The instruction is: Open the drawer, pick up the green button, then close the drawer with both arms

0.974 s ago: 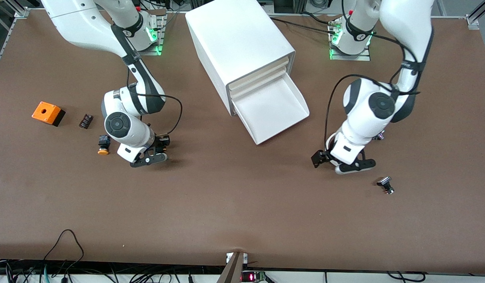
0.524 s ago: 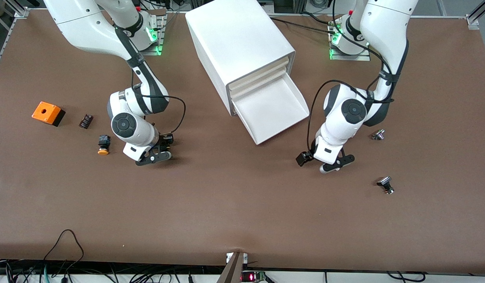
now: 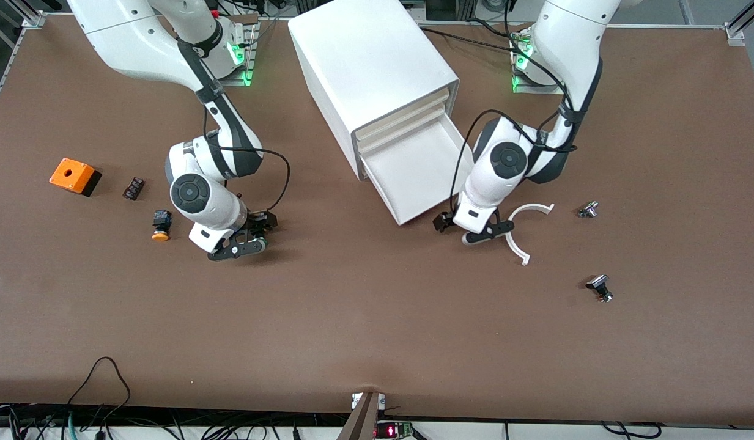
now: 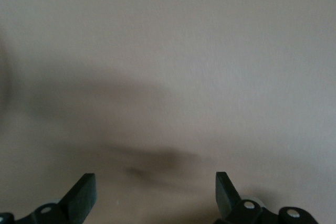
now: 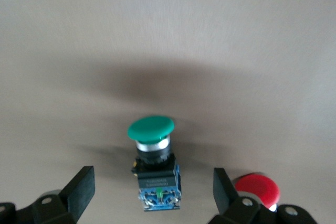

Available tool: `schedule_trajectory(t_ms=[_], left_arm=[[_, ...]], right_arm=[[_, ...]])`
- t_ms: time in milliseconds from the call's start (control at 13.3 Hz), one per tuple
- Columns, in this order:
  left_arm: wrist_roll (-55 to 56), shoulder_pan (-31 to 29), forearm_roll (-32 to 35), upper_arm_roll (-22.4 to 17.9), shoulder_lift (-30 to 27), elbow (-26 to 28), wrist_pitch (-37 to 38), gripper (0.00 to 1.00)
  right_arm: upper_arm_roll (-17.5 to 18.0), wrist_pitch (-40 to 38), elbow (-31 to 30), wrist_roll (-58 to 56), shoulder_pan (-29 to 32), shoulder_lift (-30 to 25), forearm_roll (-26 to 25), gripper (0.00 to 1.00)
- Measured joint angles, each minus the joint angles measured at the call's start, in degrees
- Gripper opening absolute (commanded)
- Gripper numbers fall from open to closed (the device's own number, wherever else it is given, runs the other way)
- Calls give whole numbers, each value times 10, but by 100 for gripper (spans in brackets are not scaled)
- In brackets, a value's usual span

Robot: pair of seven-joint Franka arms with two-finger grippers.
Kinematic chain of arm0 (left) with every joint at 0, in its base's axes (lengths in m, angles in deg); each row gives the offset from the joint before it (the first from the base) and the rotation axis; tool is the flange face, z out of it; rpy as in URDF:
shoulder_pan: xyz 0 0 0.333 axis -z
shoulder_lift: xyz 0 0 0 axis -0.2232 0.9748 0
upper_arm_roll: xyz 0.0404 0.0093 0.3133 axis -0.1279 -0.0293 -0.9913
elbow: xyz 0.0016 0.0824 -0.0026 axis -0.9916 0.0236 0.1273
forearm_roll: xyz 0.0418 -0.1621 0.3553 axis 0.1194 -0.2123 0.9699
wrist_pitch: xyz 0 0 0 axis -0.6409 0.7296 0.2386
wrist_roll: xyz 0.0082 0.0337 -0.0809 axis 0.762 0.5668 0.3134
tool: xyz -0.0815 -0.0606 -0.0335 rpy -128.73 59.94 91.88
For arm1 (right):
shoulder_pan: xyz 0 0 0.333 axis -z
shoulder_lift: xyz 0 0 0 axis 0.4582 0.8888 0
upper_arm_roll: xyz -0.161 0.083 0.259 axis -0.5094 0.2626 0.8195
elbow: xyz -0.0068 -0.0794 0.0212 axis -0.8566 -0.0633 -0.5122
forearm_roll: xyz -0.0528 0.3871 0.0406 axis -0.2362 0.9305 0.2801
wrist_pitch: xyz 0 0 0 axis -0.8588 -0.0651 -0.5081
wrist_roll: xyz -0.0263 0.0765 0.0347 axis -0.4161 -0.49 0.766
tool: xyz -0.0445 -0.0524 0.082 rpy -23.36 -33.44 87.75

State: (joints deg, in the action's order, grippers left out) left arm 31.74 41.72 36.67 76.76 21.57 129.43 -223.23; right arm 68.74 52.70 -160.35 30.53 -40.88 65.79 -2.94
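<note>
The drawer [image 3: 422,168], the lowest one of the white cabinet [image 3: 370,67], stands pulled out, and I see nothing on its white floor. The green-capped button [image 5: 151,128] lies on its side on the table between the fingers of my right gripper [image 5: 152,182], which is open and does not touch it. In the front view that gripper [image 3: 239,244] hangs low over the table toward the right arm's end and hides the button. My left gripper [image 3: 484,233] is open over bare table beside the drawer's front corner. Nothing lies between its fingers [image 4: 155,187].
A red-capped button [image 5: 257,188] lies close beside the green one. A yellow-capped button [image 3: 161,225], a small black part [image 3: 133,187] and an orange box [image 3: 75,176] lie toward the right arm's end. A white curved piece [image 3: 523,229] and two small metal parts [image 3: 589,209] [image 3: 599,287] lie toward the left arm's end.
My left arm has swung across toward the drawer's front corner, uncovering the white curved piece. My right gripper has shifted slightly and opened, leaving the green button on the table.
</note>
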Motion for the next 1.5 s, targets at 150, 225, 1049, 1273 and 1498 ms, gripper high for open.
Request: schedule_trajectory(t_ms=[150,225,1049,1273,1498], left_arm=[[12,0,0,12,-12,13,17,100],[33,0,-1,20,-19,17,29,100],[152,0,-1,114,-47,42,141,100],[155,0,-1,129,-47,44,146,100],[155,0,-1,142,-47,49,149,100]], right_arm=[[0,-19,27,14,0,-16,0,100],[0,-42,46,19,1,-23,0,100],[-21,-222,186,125,36,-92,1,100],[-22,-239,193,106,80,-109,-7,100],[-22,-258,196,72,89,-131,-36,100]])
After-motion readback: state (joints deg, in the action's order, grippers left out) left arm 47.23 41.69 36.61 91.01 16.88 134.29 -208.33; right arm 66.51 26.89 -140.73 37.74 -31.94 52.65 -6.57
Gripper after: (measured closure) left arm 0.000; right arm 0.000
